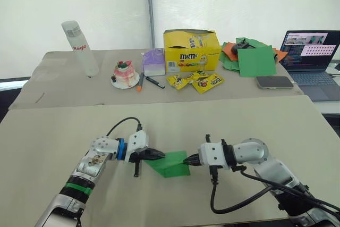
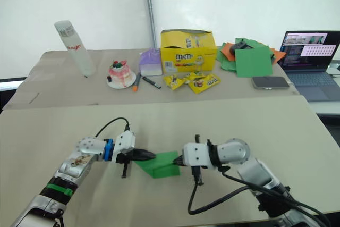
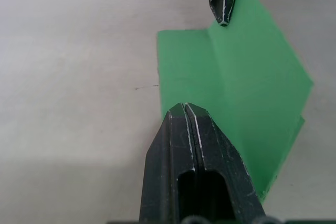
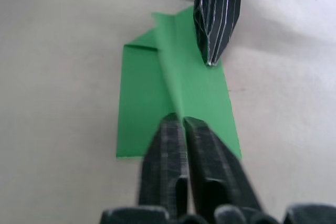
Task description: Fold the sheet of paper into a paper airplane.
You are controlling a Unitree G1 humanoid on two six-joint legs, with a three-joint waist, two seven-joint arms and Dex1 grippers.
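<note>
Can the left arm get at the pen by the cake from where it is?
Probably not as things stand. The left gripper is pressing down on the sheet of paper on the near table, and the pen lies on the far table beside the cake.

Green paper [image 1: 171, 164] — between two grippers

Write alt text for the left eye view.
The left gripper presses down on a folded green paper on a beige table while the right pinches its raised flap. Behind sit a yellow candy box, a small cake, a bottle, a laptop and a stack of papers.
</note>
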